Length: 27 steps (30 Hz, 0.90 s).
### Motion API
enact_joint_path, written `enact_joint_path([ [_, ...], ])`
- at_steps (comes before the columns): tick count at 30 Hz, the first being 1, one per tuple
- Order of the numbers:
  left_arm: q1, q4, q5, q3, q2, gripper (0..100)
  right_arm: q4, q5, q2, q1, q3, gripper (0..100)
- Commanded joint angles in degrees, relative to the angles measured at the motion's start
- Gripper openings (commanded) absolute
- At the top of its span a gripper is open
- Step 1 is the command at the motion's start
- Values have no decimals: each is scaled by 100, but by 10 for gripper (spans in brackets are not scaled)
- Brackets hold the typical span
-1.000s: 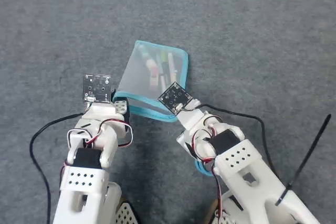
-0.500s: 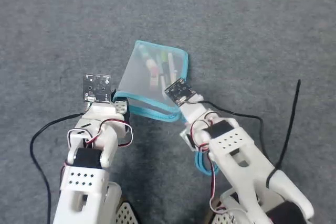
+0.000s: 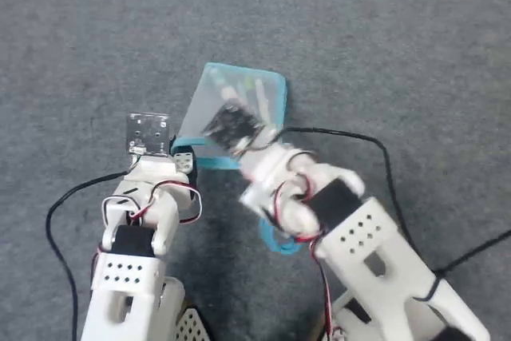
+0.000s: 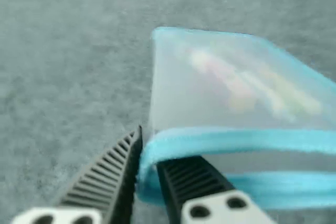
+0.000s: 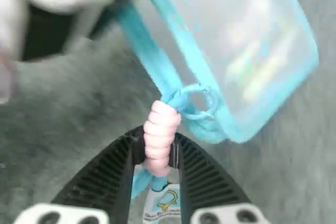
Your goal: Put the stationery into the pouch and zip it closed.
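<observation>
A: Where is the pouch [image 3: 267, 93]?

B: It is on the grey table [image 3: 399, 53] with its near edge held up, in front of the two arms. It is see-through with a blue edge [image 4: 236, 141].

A: Is anything inside it?

B: Yes. The pens [image 4: 247, 87] show through the side as pink, green and white shapes.

A: What is the left gripper [image 4: 148, 153] doing?

B: It is pinched tight on the blue edge at the pouch's near corner. Its two black fingers are almost together with the blue edge squeezed between them.

A: And the right gripper [image 5: 156, 142]?

B: It is squeezed on a little pink tag [image 5: 160, 129]. The tag hangs from a blue ring [image 5: 202, 100] at the pouch's edge. The fingers are only as far apart as the tag is thick.

A: Where is the right arm [image 3: 335, 213]?

B: From above it leans in over the near side of the pouch and covers part of it.

A: Is the zip shut?

B: I cannot tell from here.
</observation>
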State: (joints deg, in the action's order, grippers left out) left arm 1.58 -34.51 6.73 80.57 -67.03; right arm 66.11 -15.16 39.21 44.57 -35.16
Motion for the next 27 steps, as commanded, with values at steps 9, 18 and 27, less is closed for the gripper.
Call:
enact_joint_path([
  [9,-325,237,-88,-13,62,10,-13,-255,-356,1253,1037,6],
  [18,-88,246,-88,-48,62,10,699,-369,-22,1262,958,157],
  [27,-105,246,-88,-57,53,10,716,-782,1534,655,-352,256],
])
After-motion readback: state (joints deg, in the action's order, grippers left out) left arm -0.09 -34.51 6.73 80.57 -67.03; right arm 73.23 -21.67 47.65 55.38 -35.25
